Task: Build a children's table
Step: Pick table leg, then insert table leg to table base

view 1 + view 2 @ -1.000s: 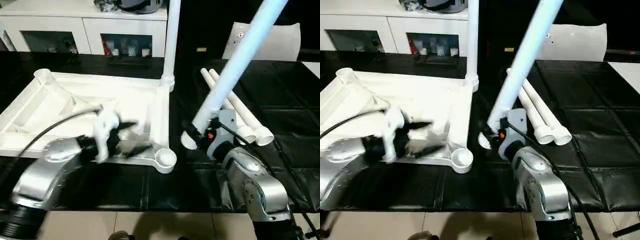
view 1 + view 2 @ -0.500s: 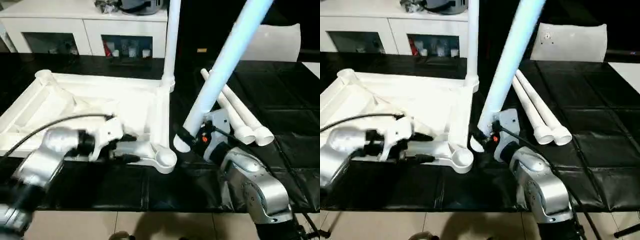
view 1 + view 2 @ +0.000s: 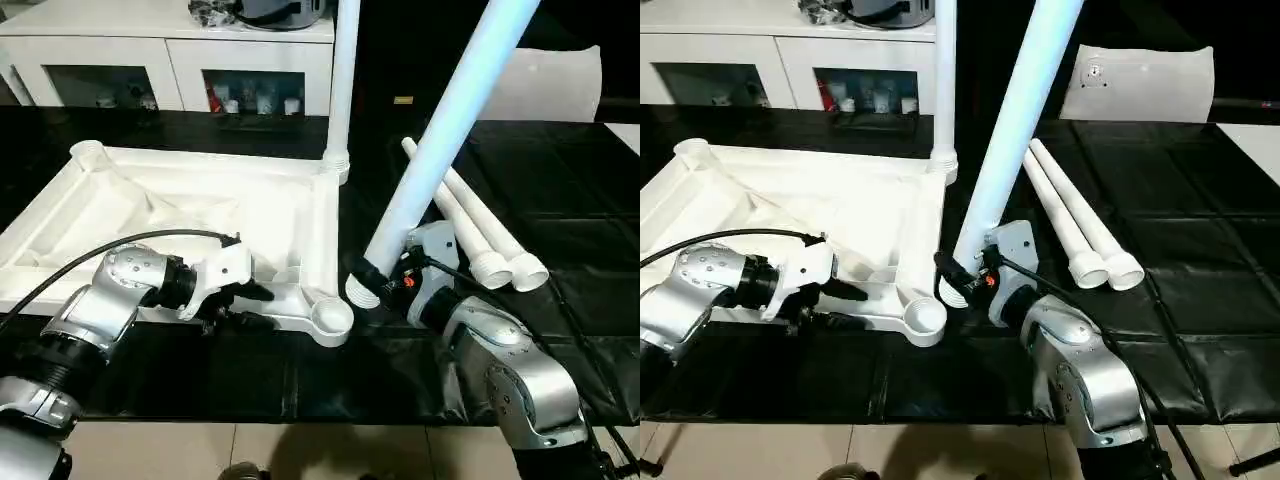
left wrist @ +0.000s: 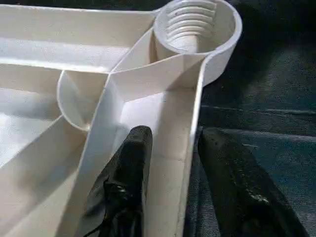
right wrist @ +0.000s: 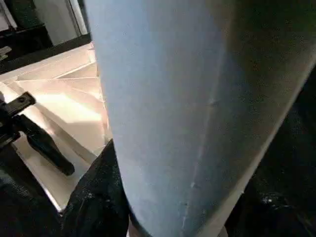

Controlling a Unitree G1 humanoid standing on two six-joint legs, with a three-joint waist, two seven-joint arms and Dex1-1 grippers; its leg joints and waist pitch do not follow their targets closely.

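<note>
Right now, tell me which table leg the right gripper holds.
The tilted leg in the right gripper; one leg stands socketed, two legs lie flat.

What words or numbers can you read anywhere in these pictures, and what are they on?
None can be read.
The table top and the legs are plain white, with no writing.
Small yellowish tag on the dark surface at the back: too small to read.
Things behind the cabinet's glass doors: any labels too small to read.
White sheet with a round fitting: no readable marks.
</note>
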